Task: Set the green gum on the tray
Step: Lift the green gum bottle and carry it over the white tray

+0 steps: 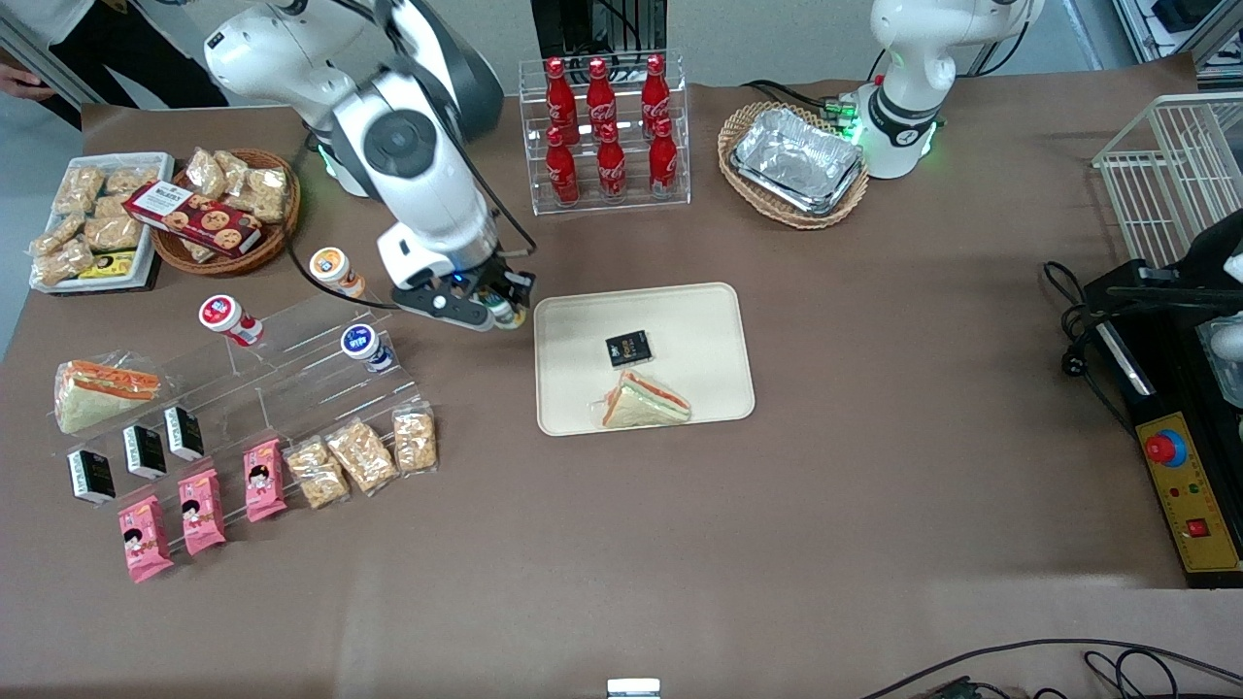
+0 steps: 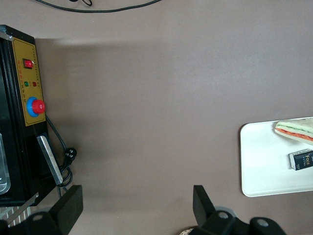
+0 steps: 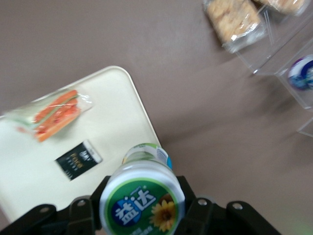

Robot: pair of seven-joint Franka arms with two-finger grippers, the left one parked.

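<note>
My right gripper is shut on the green gum, a small white canister with a green-rimmed lid, and holds it above the table just beside the edge of the cream tray that faces the working arm's end. In the front view the gum shows only partly between the fingers. The tray holds a wrapped sandwich and a small black packet.
A clear tiered stand holds the blue-lidded canister, the orange-lidded canister, a red-lidded one and snack packs. A cola bottle rack and a basket of foil trays stand farther from the front camera.
</note>
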